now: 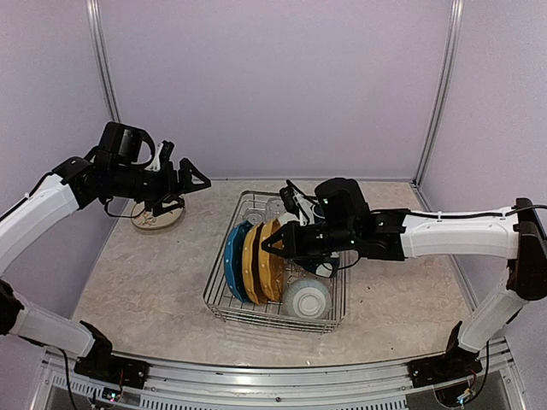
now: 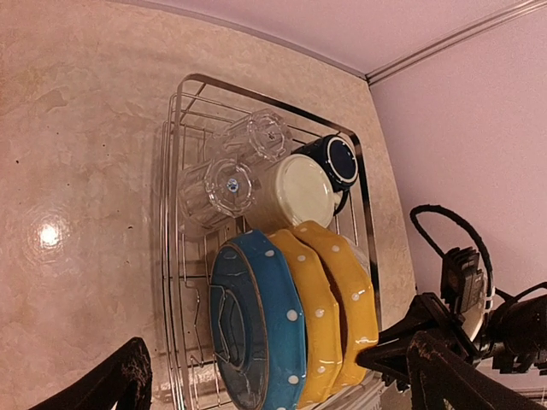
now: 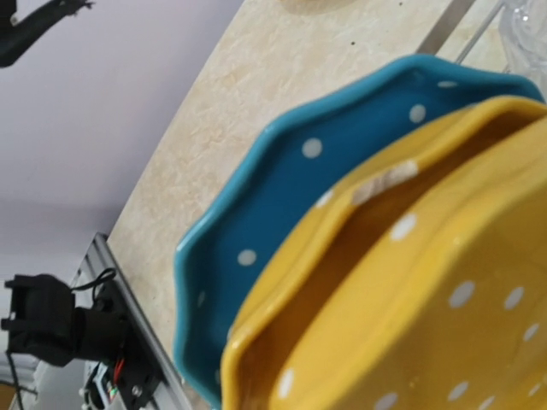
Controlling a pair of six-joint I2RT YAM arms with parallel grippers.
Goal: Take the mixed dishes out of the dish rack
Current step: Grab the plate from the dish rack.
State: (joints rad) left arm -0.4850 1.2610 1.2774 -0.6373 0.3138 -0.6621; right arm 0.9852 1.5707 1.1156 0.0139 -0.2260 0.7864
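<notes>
In the dish rack (image 1: 256, 316), mid-table, the right hand (image 1: 272, 243) is closed and looks pinched on the top rim of the outer yellow plate (image 2: 350, 290); its fingers are not visible in the right wrist view, so the grip is judged from the other two views. The left hand (image 1: 190, 190) is wide open and holds nothing, hovering over a pale plate (image 1: 158, 219) on the table (image 1: 137, 290), well apart from the rack.

Risks:
- Rim pinch is thin, so the plate could swing or slip on lift.
- The held plate leans against the second yellow plate (image 2: 312, 329). Pulling at an angle may drag it or knock it into the blue plate (image 2: 261, 329).
- The plate's bottom edge may catch on the tines and tug the whole rack.
- The bowl (image 1: 306, 299) sits just below the right wrist, so a low exit could bump it.

Count in the rack:
- 2 yellow plates
- 1 blue plate
- 1 bowl, upside down
- 1 cream mug (image 2: 299, 192)
- 2 navy mugs (image 2: 338, 161)
- 2 clear tumblers (image 2: 256, 137), touching each other

Outside the rack there is 1 pale plate. Unloading looks to be at an early stage.
</notes>
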